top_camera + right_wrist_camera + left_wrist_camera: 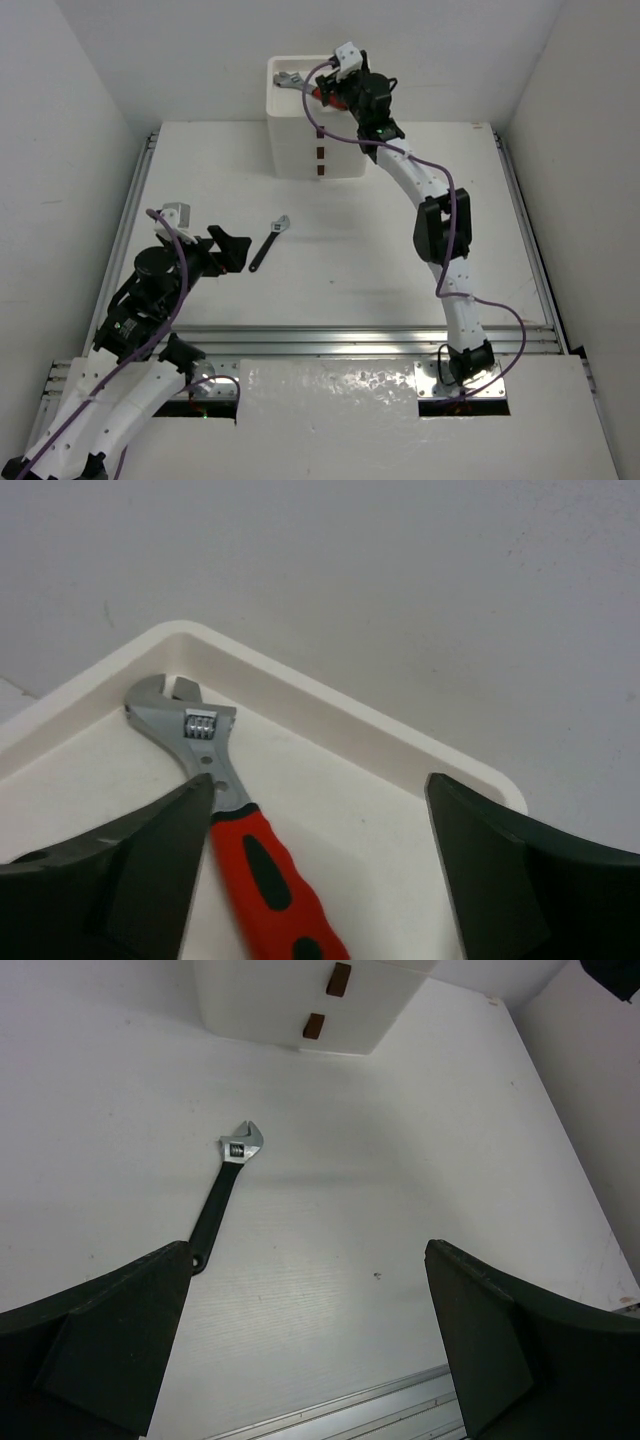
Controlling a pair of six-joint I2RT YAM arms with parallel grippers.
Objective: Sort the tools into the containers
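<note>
A white drawer unit (305, 135) stands at the back of the table, its dark red-brown handles (338, 978) facing me. A red-handled adjustable wrench (255, 865) lies in its top tray (330, 730); it also shows in the top view (295, 82). My right gripper (318, 830) hovers just above the tray, open, its jaws apart on either side of the wrench handle and not gripping it. A black-handled adjustable wrench (268, 243) lies on the table mid-left, also in the left wrist view (222, 1198). My left gripper (232, 250) is open and empty, just left of that wrench.
Aluminium rails (380, 340) run along the table's near edge and a rail runs along the left side (135, 205). White walls enclose the table on three sides. The drawers of the unit look shut.
</note>
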